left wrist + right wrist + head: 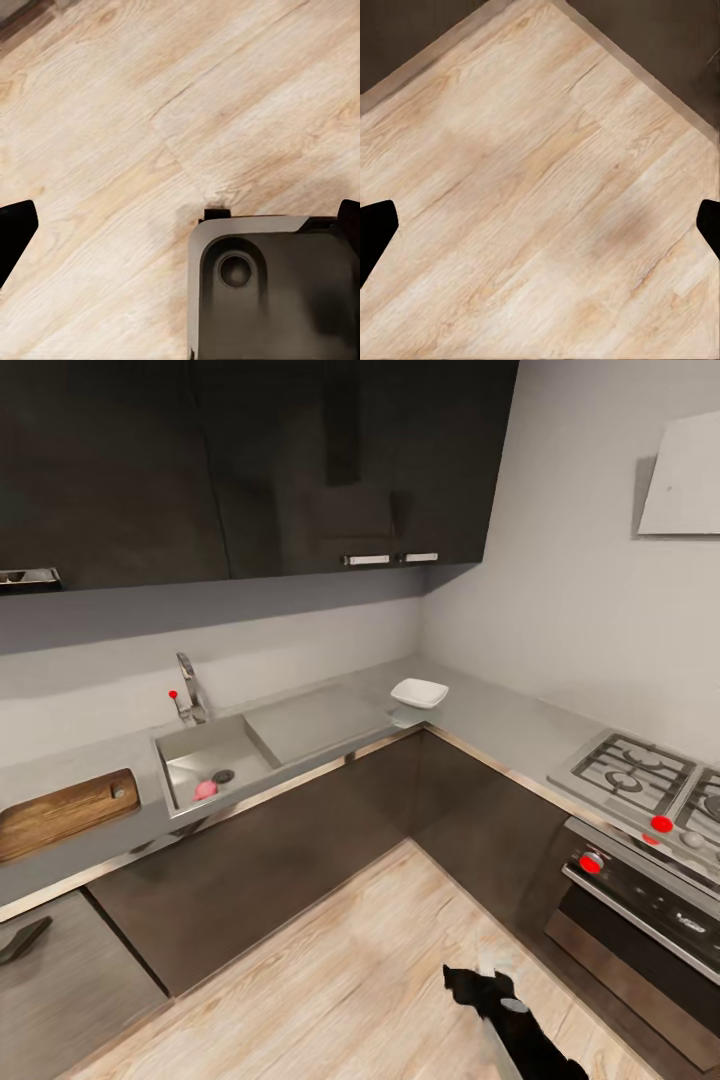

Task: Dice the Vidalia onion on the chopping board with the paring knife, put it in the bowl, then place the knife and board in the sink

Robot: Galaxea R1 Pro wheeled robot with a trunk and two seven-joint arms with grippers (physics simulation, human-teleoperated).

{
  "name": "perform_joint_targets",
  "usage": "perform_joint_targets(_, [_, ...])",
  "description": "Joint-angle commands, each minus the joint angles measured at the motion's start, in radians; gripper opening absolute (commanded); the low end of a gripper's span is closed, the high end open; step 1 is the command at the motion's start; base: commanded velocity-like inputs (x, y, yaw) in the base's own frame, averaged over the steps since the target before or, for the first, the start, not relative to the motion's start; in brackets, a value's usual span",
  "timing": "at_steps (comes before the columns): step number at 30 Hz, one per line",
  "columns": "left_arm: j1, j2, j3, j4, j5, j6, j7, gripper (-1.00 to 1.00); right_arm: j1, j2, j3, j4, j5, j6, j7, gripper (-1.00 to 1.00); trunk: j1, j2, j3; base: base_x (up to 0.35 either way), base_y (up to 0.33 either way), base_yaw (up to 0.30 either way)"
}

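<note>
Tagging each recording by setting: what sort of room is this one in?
A simulated home kitchen, by the look of it: an L-shaped grey countertop with a steel sink and chrome tap, a gas hob over an oven, and dark wall cabinets above.

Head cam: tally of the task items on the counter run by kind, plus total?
Vidalia onion: 1, lying in the sink
Chopping board: 1
Bowl: 1
Sink: 1
Paring knife: can't make one out
Total: 4
</note>
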Motion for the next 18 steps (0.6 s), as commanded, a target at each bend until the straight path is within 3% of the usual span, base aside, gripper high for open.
perform_joint_targets(1, [0.000, 0.000, 0.001, 0.002, 0.002, -0.002, 0.001, 1.00, 0.000, 0.000, 0.003, -0.077, -0.011, 0.077, -0.025, 1.00, 0.001, -0.002, -0.002, 0.000, 0.000, 0.000])
perform_joint_targets(5, [0.000, 0.000, 0.001, 0.008, 0.002, -0.002, 0.001, 1.00, -0.005, 0.008, 0.004, -0.254, -0.012, 0.208, -0.092, 1.00, 0.001, -0.002, -0.002, 0.000, 0.000, 0.000])
perform_joint_targets(8, [0.000, 0.000, 0.030, 0.023, 0.002, -0.003, 0.001, 1.00, -0.026, 0.041, 0.005, -0.354, -0.012, 0.309, -0.153, 1.00, 0.001, -0.002, -0.002, 0.000, 0.000, 0.000])
perform_joint_targets(15, [0.000, 0.000, 0.093, 0.033, 0.001, -0.004, -0.002, 1.00, -0.111, 0.083, 0.051, -0.392, -0.008, 0.388, -0.211, 1.00, 0.001, -0.002, -0.002, 0.024, 0.021, 0.000])
perform_joint_targets(18, [0.000, 0.000, 0.101, 0.035, 0.001, -0.004, -0.002, 1.00, -0.195, 0.122, 0.080, -0.396, 0.005, 0.476, -0.248, 1.00, 0.001, -0.002, -0.002, 0.176, 0.176, 0.000])
